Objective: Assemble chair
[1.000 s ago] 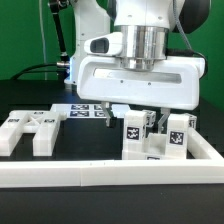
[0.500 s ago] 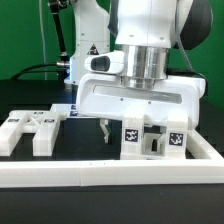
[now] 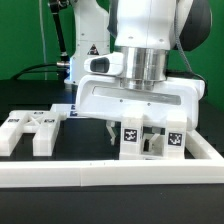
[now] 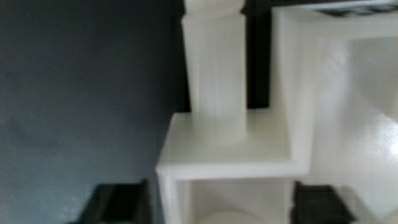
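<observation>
White plastic fills most of what you see. The gripper (image 3: 137,133) sits low over the upright chair part (image 3: 150,142), which stands on the black table (image 3: 90,148) toward the exterior view's right, just behind the near border rail (image 3: 100,178).

A second ago the hand hung higher, with its fingertips beside the part's two tagged posts. It has since come down so that its body is behind the tops of those posts. In the last half second it has not dropped further, but the finger on the exterior view's left has edged inward toward the part.

In the wrist view the fingers (image 4: 116,205) stand on either side of a white block of that part, roughly half closed and right against its sides. You cannot tell from these pictures whether the pads are pressing yet or only just beside the plastic. The part looks upright and has shifted slightly to the exterior view's left.

You are most likely at the grasp step, early in the assembly, because the flat slotted chair piece (image 3: 30,128) lies well apart at the exterior view's left and nothing is joined yet. Make sure the grip is firm before you lift, since a loose hold could tip the part against the rail.
</observation>
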